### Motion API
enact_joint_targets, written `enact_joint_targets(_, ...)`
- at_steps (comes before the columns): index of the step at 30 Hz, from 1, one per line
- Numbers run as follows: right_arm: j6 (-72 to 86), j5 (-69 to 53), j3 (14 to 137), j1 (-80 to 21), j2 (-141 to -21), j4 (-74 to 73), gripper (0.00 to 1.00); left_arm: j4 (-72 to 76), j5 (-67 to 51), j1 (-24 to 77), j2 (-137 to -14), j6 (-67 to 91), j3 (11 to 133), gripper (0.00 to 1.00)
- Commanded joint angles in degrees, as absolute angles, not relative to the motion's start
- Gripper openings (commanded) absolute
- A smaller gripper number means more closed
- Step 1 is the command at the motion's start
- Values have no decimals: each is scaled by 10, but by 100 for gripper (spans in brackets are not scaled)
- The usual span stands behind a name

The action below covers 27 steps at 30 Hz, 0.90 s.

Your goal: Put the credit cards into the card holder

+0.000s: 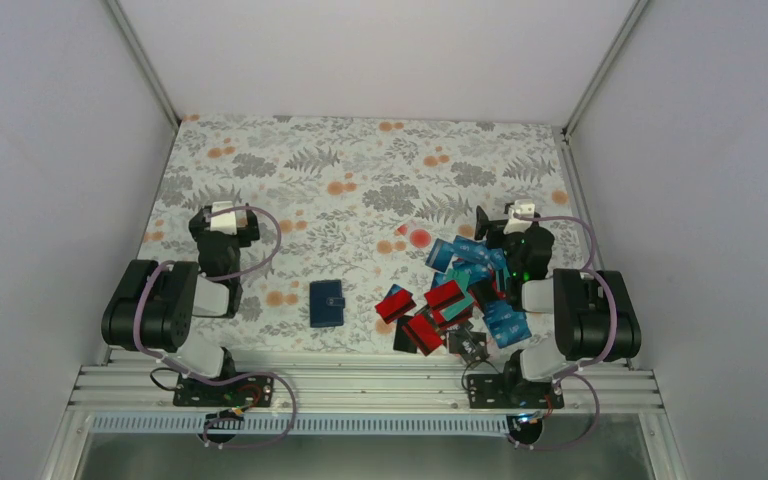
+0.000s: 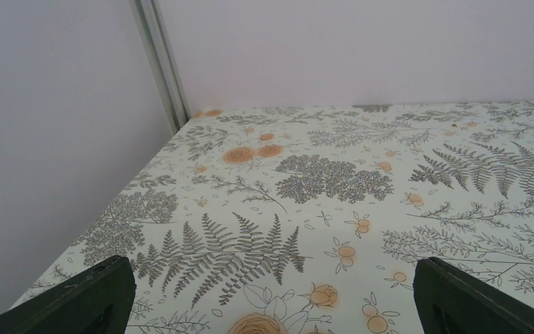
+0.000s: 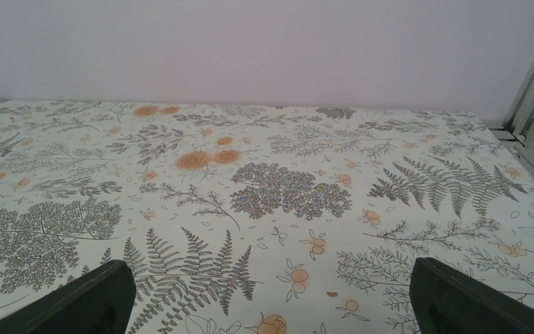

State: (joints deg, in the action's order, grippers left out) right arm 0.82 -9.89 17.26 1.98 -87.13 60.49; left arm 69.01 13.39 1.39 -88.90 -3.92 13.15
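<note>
The credit cards point(image 1: 455, 295) lie in a loose pile of red, blue, teal and black at the near right of the table, partly under the right arm. The card holder point(image 1: 327, 303), a dark navy wallet with a small clasp tab, lies flat and closed to the left of the pile. My left gripper point(image 1: 222, 212) is left of and beyond the holder; its fingers stand wide apart and empty point(image 2: 271, 296). My right gripper point(image 1: 516, 213) is past the pile's far edge, also wide open and empty point(image 3: 271, 296). Both wrist views show tablecloth, walls and the gripper's own fingers.
The table wears a floral fern-print cloth point(image 1: 360, 170). White walls with metal corner posts point(image 2: 160, 62) close in the back and sides. A metal rail point(image 1: 360, 385) runs along the near edge at the arm bases.
</note>
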Motion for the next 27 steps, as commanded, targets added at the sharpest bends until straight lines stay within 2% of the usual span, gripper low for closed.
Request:
enact_joint_targets(1, -1, -99, 183, 23, -871, 629, 100, 729, 125, 13, -889, -40, 131, 100)
enact_joint_targets(9, -1, -100, 188, 24, -873, 622, 100, 729, 122, 12, -887, -40, 130, 100)
enact_joint_targets(13, -3, -105, 198, 24, -866, 602, 100, 643, 138, 15, -852, -40, 167, 100)
enact_joint_targets(20, 7, -116, 363, 15, -804, 313, 100, 255, 178, 19, -733, 97, 342, 100)
enact_joint_targets(24, 54, -158, 445, 12, -754, 202, 100, -33, 183, 24, -747, 170, 491, 100)
enact_joint_targets(27, 100, -179, 486, 12, -715, 145, 100, -166, 164, 24, -748, 218, 560, 100)
